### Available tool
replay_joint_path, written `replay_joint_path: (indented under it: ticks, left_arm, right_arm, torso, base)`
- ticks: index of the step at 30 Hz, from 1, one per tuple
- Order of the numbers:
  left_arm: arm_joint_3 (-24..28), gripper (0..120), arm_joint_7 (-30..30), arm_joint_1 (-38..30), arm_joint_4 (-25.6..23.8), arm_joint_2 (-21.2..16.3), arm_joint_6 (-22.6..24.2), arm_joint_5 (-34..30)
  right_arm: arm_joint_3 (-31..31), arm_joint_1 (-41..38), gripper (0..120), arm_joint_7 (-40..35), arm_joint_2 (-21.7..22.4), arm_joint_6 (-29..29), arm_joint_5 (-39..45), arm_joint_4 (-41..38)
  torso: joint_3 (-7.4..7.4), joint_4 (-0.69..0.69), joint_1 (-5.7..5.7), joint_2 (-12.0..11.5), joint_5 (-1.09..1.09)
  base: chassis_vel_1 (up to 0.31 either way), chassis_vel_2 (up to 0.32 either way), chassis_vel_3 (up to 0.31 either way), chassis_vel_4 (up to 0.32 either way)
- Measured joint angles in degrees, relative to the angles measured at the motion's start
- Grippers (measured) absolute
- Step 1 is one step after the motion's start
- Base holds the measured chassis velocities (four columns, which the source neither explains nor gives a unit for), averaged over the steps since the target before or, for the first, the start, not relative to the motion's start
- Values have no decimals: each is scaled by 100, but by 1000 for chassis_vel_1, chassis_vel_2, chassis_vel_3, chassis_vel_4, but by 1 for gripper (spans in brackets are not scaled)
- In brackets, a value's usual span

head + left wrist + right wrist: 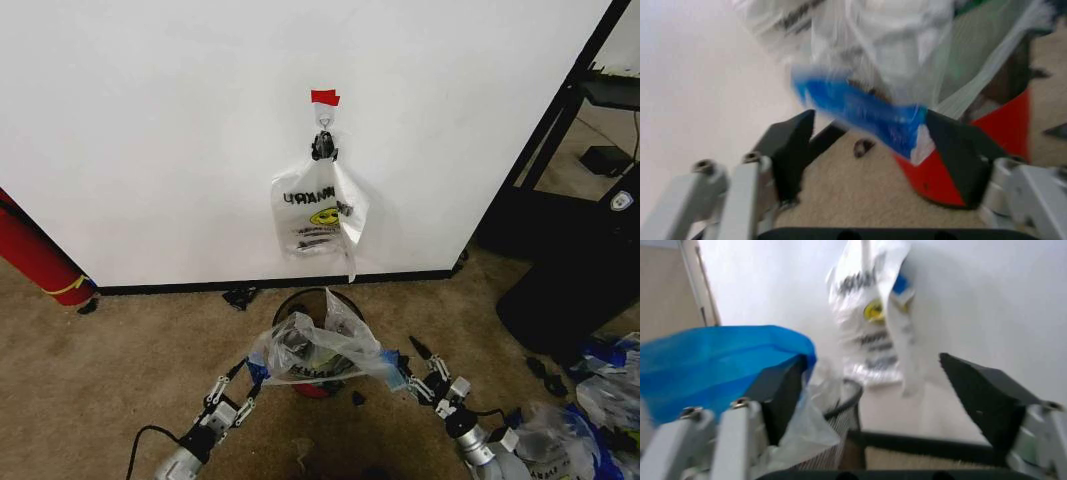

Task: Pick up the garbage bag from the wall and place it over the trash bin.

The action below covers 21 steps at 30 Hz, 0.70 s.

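Both grippers, left gripper (pixel 243 385) and right gripper (pixel 417 368), jaws released, flank the garbage bag (pixel 318 350) draped over the trash bin (pixel 300 297); placement looks nearly done; another bag (pixel 320 208) hangs on the wall (pixel 150 130).

trash bin (pixel 318 300) mostly under garbage bag (pixel 318 352)

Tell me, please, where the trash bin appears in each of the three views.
Head view: trash bin at low centre, on the carpet before the wall.
Left wrist view: its red base, under the bag.
Right wrist view: its mesh side, between the fingers.
Shared landmark: the blue-patched bag draped over it.
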State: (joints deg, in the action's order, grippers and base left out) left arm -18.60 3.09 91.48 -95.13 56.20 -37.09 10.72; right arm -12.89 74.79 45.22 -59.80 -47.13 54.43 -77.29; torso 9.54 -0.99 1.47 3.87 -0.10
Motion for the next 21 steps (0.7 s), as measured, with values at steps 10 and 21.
replay_joint_path:
  ticks: [10,21]
  left_arm:
    - [-59,100,-444,-58,-327,-66,-522,-441]
    - [-24,100,-548,-82,-441,-28,-607,-434]
  right_arm:
    - [-180,-37,100,-129,-16,-3,-229,-145]
    - [-177,197,100,-533,-21,-3,-1482,-68]
  torso:
    - [0,-2,0,0,-2]
    - [0,-1,0,0,0]
  base:
    - [0,0,0,0]
    - [0,0,0,0]
